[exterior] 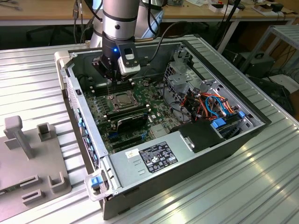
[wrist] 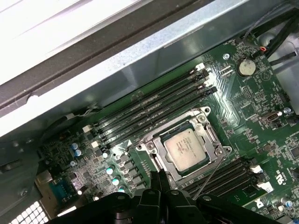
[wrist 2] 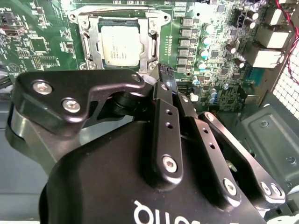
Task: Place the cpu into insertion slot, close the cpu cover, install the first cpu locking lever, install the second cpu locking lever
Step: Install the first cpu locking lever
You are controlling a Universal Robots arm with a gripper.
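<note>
The cpu (wrist 2: 120, 44) (wrist: 187, 148) (exterior: 122, 99), a silver square chip, lies flat in the insertion slot (wrist: 164, 164) on the green motherboard. The cpu cover (wrist 2: 88, 44) (wrist: 211, 136), a thin metal frame, lies down around the chip. A thin wire locking lever (wrist: 211, 176) (exterior: 108, 88) stands raised from the socket's side, its free end close to my fingers. My gripper (exterior: 110, 77) (wrist 2: 162, 77) (wrist: 158, 179) hovers just beside one corner of the socket. Its black fingers are pressed together, and I see nothing between them.
Long black memory slots (wrist: 154, 105) flank the socket. A black shroud (exterior: 131, 122), the power supply (exterior: 149, 156) and bundled cables (exterior: 210, 105) fill the case toward the exterior view's right. The case wall (exterior: 79, 116) rises at the left, beside a grey fixture (exterior: 28, 158).
</note>
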